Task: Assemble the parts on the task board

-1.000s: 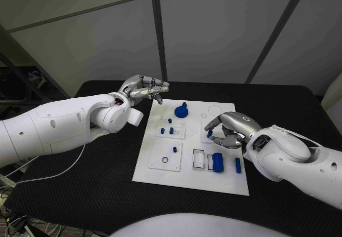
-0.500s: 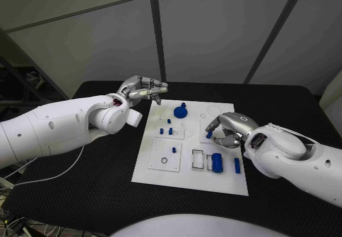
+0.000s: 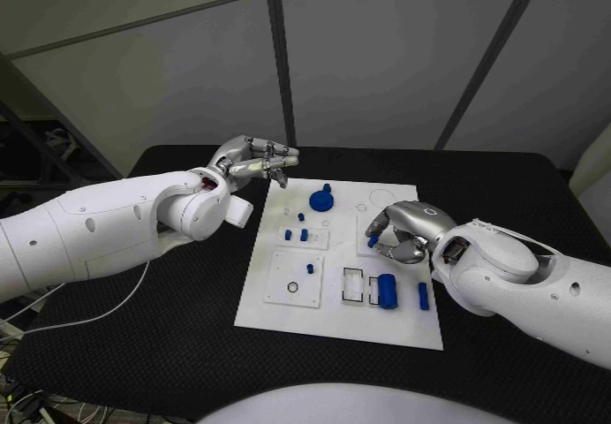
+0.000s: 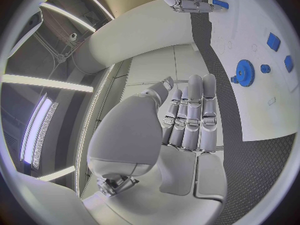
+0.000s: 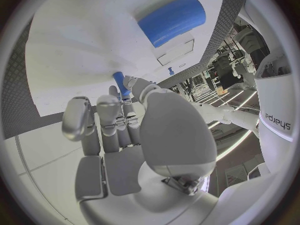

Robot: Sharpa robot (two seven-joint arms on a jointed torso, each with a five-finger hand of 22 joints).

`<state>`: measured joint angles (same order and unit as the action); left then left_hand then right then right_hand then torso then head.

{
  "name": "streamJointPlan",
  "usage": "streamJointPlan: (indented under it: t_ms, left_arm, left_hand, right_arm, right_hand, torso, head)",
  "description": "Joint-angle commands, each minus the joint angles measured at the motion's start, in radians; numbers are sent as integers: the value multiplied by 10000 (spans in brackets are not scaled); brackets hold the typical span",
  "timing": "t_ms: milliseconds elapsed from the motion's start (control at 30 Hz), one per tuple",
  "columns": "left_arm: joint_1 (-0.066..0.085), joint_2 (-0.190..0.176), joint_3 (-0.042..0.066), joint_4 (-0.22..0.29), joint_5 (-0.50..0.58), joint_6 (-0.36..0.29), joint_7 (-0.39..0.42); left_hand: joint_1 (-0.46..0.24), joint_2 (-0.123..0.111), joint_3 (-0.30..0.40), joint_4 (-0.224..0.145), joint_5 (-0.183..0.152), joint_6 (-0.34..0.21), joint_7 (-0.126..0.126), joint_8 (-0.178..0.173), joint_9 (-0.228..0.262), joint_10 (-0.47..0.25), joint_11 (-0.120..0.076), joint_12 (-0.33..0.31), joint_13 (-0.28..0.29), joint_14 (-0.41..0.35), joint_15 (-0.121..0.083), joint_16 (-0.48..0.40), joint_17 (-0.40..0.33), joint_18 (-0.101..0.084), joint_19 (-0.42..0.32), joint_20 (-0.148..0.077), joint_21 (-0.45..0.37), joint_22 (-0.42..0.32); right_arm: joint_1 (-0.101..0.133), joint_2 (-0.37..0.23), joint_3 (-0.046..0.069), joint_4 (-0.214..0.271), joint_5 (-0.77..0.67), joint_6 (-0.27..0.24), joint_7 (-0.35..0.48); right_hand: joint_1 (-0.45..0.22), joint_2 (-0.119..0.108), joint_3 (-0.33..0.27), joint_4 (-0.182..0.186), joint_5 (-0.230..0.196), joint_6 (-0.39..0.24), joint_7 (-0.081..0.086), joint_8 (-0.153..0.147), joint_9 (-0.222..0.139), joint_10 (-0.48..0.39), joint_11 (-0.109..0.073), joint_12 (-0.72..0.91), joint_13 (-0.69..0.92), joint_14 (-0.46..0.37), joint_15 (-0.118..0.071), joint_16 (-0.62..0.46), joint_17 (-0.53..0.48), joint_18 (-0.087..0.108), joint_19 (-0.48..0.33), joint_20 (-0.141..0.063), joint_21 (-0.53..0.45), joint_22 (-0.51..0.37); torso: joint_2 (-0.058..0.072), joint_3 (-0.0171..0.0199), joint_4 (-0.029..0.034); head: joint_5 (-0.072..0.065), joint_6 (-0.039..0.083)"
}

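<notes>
Pinching a small blue peg (image 3: 373, 238) in the right hand (image 3: 405, 231) above the task board's (image 3: 293, 314) right half; left hand (image 3: 255, 159), fingers loosely curled and empty, hovered beyond the far-left corner.

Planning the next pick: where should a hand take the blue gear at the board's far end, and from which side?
Pinch the blue gear from above by its opposite edges, probably: it lies flat on the task board, so its toothed rim offers little height. The left hand hovers nearest.
</notes>
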<state>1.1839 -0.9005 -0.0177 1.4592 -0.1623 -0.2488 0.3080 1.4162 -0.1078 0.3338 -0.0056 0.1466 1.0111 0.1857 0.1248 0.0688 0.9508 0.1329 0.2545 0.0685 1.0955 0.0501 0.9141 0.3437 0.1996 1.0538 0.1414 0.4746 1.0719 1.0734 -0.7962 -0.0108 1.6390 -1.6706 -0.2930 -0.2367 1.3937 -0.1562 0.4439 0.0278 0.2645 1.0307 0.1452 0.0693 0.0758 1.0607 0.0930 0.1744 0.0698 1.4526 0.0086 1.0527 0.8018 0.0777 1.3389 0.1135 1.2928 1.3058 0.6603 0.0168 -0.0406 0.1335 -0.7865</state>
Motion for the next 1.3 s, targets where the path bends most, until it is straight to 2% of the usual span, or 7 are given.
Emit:
streamJointPlan:
  t_ms: [33,333,500,700,867,1133,1300]
  left_arm:
    - [13,4,10,12,25,69,111]
    - [13,-1,11,9,25,69,111]
    - [13,-6,11,15,25,68,112]
    - [13,-31,11,24,25,60,109]
    - [13,-51,11,18,25,62,89]
    - [13,-33,11,-40,25,69,90]
    - [13,2,10,-75,25,73,96]
  left_hand:
    - [75,-6,-20,-18,-4,-89,2,52,-10,-65,-7,21,-2,-53,-7,-64,-15,-187,3,36,-51,-14]
    - [80,4,-27,-24,-4,-84,0,66,-6,-74,-7,39,3,-54,-6,-67,-23,-186,9,38,-54,-16]
    - [80,4,-27,-24,-4,-84,0,66,-6,-74,-7,39,3,-54,-6,-67,-23,-186,9,38,-54,-16]
    - [80,4,-27,-24,-4,-84,0,66,-6,-74,-7,39,3,-54,-6,-67,-23,-186,9,38,-54,-16]
    - [94,19,-29,-34,-3,-88,0,75,-5,-88,-8,56,6,-44,-10,-64,-29,-180,24,36,-53,-17]
    - [98,25,-34,-39,-3,-94,2,79,-5,-95,-8,69,9,-29,-14,-57,-31,-176,46,34,-46,-17]
    - [97,23,-37,-40,-4,-95,2,81,-4,-98,-8,71,9,-31,-13,-59,-33,-176,49,34,-47,-18]
  right_arm:
    - [13,17,3,-5,-81,-48,63]
    - [13,47,3,5,-82,-228,65]
    - [12,53,3,10,-184,-530,-44]
    - [10,-24,4,152,-258,-998,-59]
    - [11,-227,17,480,-226,-1198,-38]
    - [12,-443,451,1323,43,-1341,35]
    - [13,-318,543,1641,301,-1274,116]
  right_hand:
    - [69,29,92,7,-18,131,2,86,28,243,-44,134,25,72,-63,202,228,-1,164,-19,175,172]
    - [193,287,117,20,-43,908,-155,414,198,1380,-337,651,230,270,-284,840,899,-186,722,-198,857,812]
    - [415,533,171,-113,-417,1262,-246,610,308,1742,-465,788,381,288,-393,978,992,-244,885,-313,1067,1012]
    - [585,553,315,-282,-428,1284,-236,622,335,1786,-468,765,447,274,-408,996,956,-279,972,-353,1186,1127]
    - [560,511,344,-303,-378,1249,-208,598,335,1732,-439,703,457,265,-391,1000,930,-281,971,-351,1193,1135]
    - [539,494,350,-303,-356,1235,-196,588,334,1713,-429,678,461,265,-383,1019,948,-285,980,-347,1208,1149]
    - [531,492,350,-302,-349,1236,-193,587,335,1713,-426,673,463,268,-381,1031,963,-288,988,-345,1218,1159]
  torso:
    - [-3,1,-6]
    - [-10,1,-1]
    - [-9,1,1]
    - [-11,7,-7]
    - [-27,-5,-13]
    - [-28,0,-7]
    - [-21,-13,4]
  head:
    - [1,-11]
    - [7,-36]
    - [-1,-54]
    - [17,-75]
    - [26,-64]
    - [46,-29]
    - [69,-15]
